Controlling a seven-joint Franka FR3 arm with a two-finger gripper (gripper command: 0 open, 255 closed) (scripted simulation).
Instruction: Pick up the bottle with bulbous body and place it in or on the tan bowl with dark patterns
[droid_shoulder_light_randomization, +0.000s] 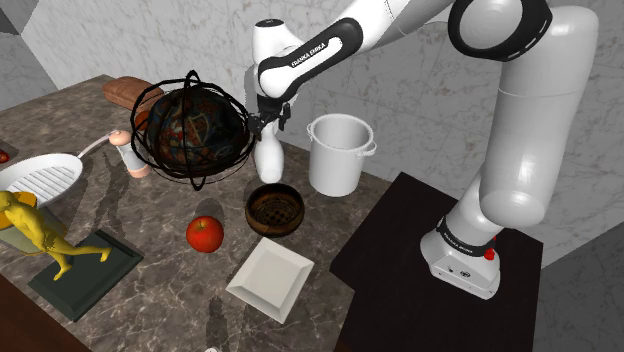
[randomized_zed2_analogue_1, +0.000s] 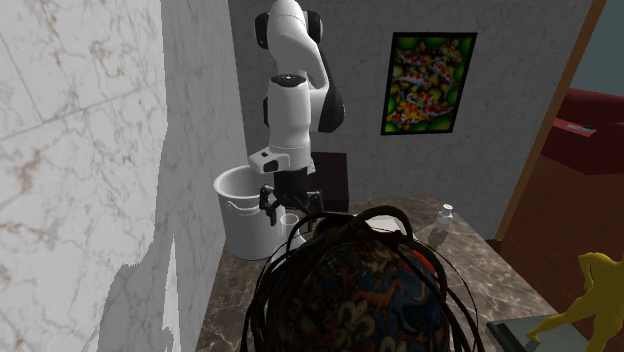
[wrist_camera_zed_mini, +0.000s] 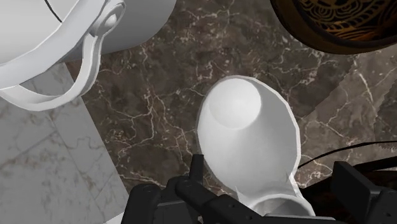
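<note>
A white bottle (droid_shoulder_light_randomization: 268, 160) with a bulbous body and narrow neck stands upright on the dark marble counter, between a wire-caged patterned sphere (droid_shoulder_light_randomization: 192, 128) and a white pot (droid_shoulder_light_randomization: 338, 152). My black gripper (droid_shoulder_light_randomization: 270, 118) hangs just above its neck, open. In the wrist view the bottle (wrist_camera_zed_mini: 254, 140) lies between the two spread fingers (wrist_camera_zed_mini: 356, 188), which do not touch it; the gripper (wrist_camera_zed_mini: 251, 191) holds nothing. The tan bowl with dark patterns (droid_shoulder_light_randomization: 275, 208) sits just in front of the bottle, empty, and its rim (wrist_camera_zed_mini: 343, 25) appears close by. The bottle's top (randomized_zed2_analogue_1: 290, 222) peeks below the gripper (randomized_zed2_analogue_1: 290, 205).
The white pot (randomized_zed2_analogue_1: 245, 205) stands against the wall beside the bottle. A red apple (droid_shoulder_light_randomization: 205, 233) and a white square plate (droid_shoulder_light_randomization: 270, 277) lie near the counter's front. A white pan (droid_shoulder_light_randomization: 45, 178), a yellow figure (droid_shoulder_light_randomization: 35, 232) on a dark tray and a bread loaf (droid_shoulder_light_randomization: 130, 92) lie further left.
</note>
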